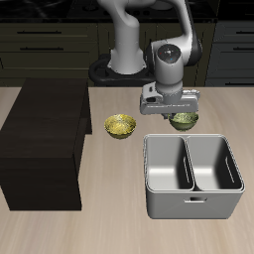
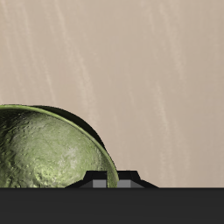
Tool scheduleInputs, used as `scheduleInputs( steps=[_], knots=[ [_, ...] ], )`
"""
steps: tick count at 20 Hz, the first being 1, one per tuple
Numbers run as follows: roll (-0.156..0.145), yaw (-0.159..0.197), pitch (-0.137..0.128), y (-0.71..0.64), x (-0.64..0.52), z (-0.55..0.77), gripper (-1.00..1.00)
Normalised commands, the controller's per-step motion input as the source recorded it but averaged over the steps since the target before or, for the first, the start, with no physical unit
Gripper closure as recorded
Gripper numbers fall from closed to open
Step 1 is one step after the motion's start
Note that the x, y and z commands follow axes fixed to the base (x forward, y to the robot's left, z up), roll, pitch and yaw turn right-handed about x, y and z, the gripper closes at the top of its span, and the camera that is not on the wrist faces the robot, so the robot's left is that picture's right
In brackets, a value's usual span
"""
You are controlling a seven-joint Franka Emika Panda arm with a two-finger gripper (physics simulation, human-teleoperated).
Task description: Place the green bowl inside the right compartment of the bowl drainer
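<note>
The green bowl (image 1: 184, 122) is a small olive bowl with a speckled inside, just behind the bowl drainer (image 1: 151, 189), a light-grey tub with two wells. My gripper (image 1: 181, 113) is directly over the bowl, and its fingers come down onto the bowl's rim. In the wrist view the green bowl (image 2: 44, 153) looms large and close, with my gripper (image 2: 112, 178) shut on its rim. The right compartment (image 1: 216, 164) lies a short way nearer the table's front edge than the bowl and holds nothing.
A brighter yellow-green bowl (image 1: 121, 125) sits on the table beside the drainer's back corner. A large dark brown-black box (image 1: 45, 139) stands along the table's side. The drainer's other well (image 1: 168, 165) holds nothing.
</note>
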Motion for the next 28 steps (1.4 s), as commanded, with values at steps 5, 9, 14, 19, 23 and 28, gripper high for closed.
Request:
scheduleInputs(
  steps=[5,9,14,19,23,28],
  knots=[
    [0.003,-0.004,-0.010,-0.05,0.00,0.08,1.00],
    [0.023,0.002,-0.040,0.00,-0.07,0.24,1.00],
    [0.011,-0.013,-0.058,-0.05,-0.06,0.46,1.00],
    [0.018,0.001,-0.078,-0.07,-0.15,0.64,1.00],
    [0.001,0.018,-0.057,-0.10,-0.15,0.57,1.00],
    [0.004,0.019,-0.051,-0.09,-0.15,0.56,1.00]
  ],
)
